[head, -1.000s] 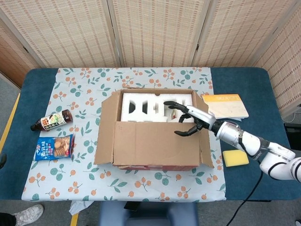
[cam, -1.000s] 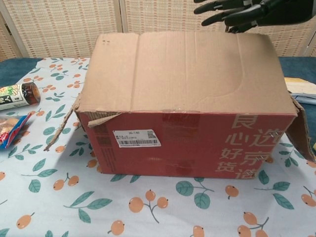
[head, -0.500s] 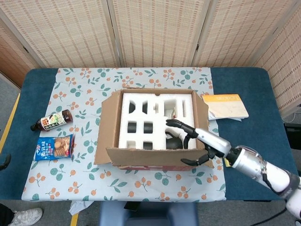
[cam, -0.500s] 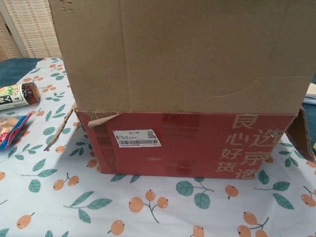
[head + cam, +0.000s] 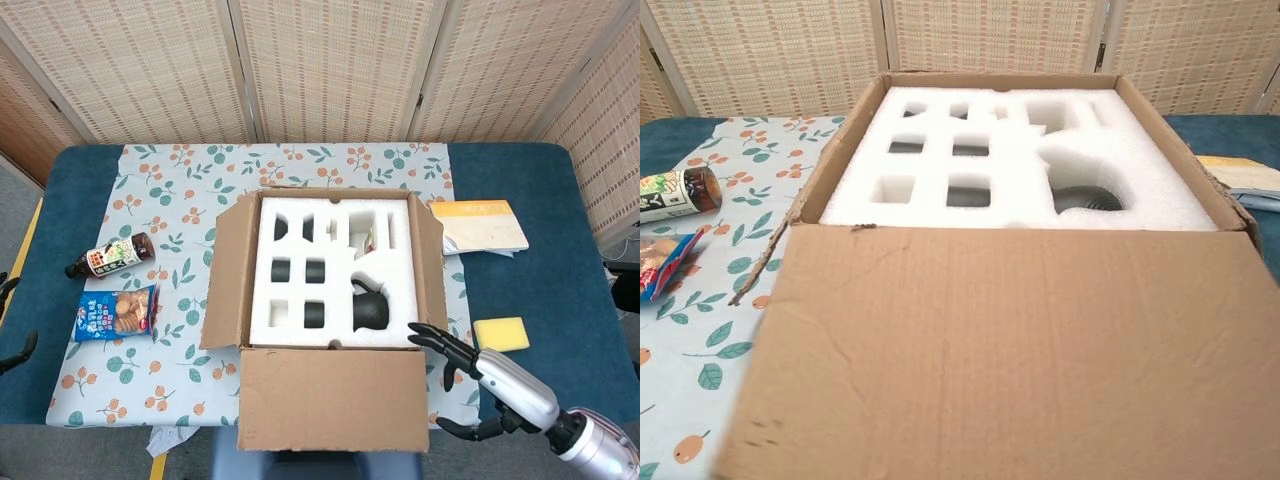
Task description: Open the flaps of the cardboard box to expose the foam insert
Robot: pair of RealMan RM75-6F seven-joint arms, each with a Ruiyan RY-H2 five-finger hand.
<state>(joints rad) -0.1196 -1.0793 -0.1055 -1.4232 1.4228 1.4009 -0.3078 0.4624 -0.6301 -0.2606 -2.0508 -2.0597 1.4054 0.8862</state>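
Now open: box [image 5: 325, 300] mid-table on the floral cloth [image 5: 170, 200], all flaps out. Front flap [image 5: 330, 400] folded down flat toward the robot, filling the lower half of the chest view [image 5: 1010, 350]. Left flap [image 5: 222, 275] and right flap [image 5: 432, 270] splayed outward. Foam insert [image 5: 335, 275] fully exposed, white, cut with square pockets; dark teapot [image 5: 370, 310] seated in the pocket at its front right.

Right hand [image 5: 480, 385] off the front right corner of the box, just beside the front flap's edge, fingers spread wide, nothing held; not seen in the chest view. Left hand just in at the left edge of the head view, out of the chest view.

Left of the box, well apart: bottle [image 5: 110, 255] lying on its side, snack bag [image 5: 115, 312] just in front of it. Book [image 5: 480, 225] near the box's right flap. Yellow sponge [image 5: 500, 333] on the blue table [image 5: 540, 280], near the right hand.
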